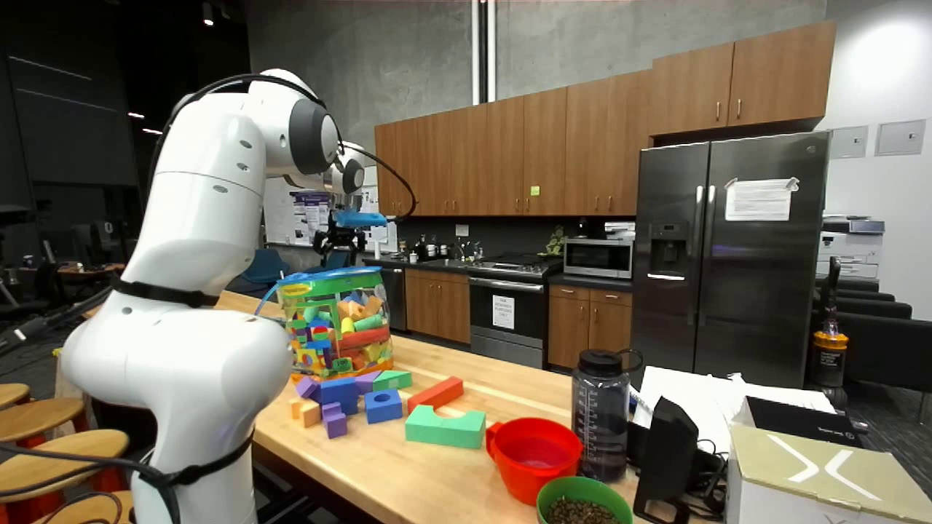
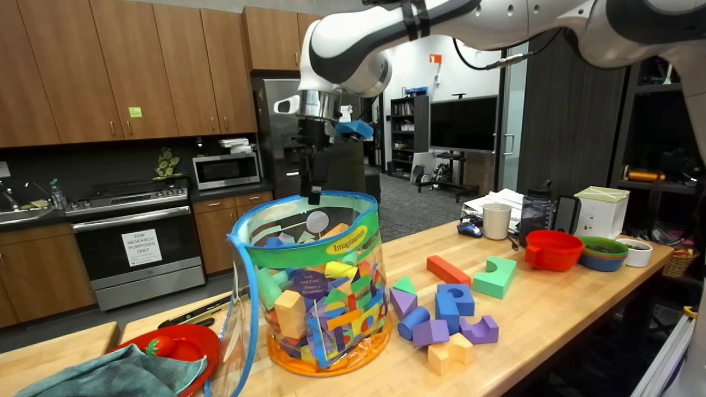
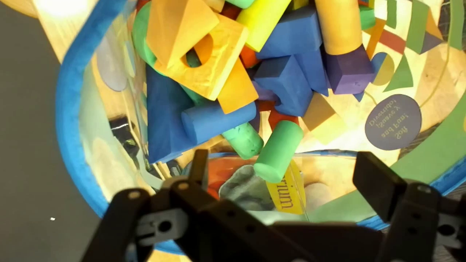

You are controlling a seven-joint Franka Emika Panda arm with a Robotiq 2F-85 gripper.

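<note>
My gripper (image 3: 282,158) is open in the wrist view, with nothing between its fingers. In both exterior views it hangs fingers-down, at or just above the open top of a clear bag (image 2: 353,234) with a green band and blue rim; it also shows in an exterior view (image 1: 341,247). The bag is full of coloured foam blocks. Beyond and below the fingertips lie a green cylinder (image 3: 278,151), a second green cylinder (image 3: 244,141) and a blue cylinder (image 3: 218,120). A yellow-orange block with a hole (image 3: 214,69) and a purple block (image 3: 347,71) lie deeper in the view.
Loose blocks lie beside the bag: a red bar (image 2: 448,271), green arch (image 2: 495,277), purple arch (image 2: 480,331), yellow arch (image 2: 451,353). A red cup (image 1: 535,455), green bowl (image 1: 586,502) and bottle (image 1: 601,415) stand farther along. A red plate (image 2: 193,336) holds a cloth (image 2: 116,372).
</note>
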